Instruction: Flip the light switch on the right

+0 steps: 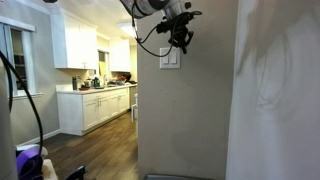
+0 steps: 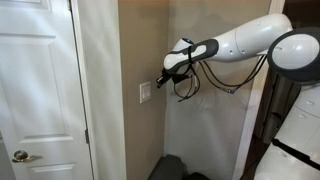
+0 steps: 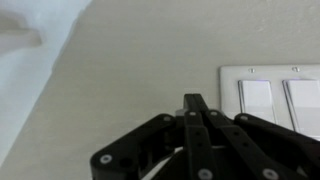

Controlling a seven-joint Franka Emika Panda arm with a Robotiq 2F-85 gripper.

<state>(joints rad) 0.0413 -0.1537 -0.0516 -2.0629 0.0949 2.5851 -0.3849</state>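
The light switch is a small white plate on the beige wall, seen in both exterior views. In the wrist view the light switch lies at the right edge and shows two wide rocker panels side by side. My black gripper is close to the wall, just beside and slightly above the plate. In the wrist view the gripper's fingers are pressed together into one tip, left of the plate, holding nothing. I cannot tell whether the tip touches the wall.
A white door with a metal knob stands past the wall corner. A kitchen with white cabinets opens behind the wall. Black cables hang from the arm. A dark object sits on the floor below.
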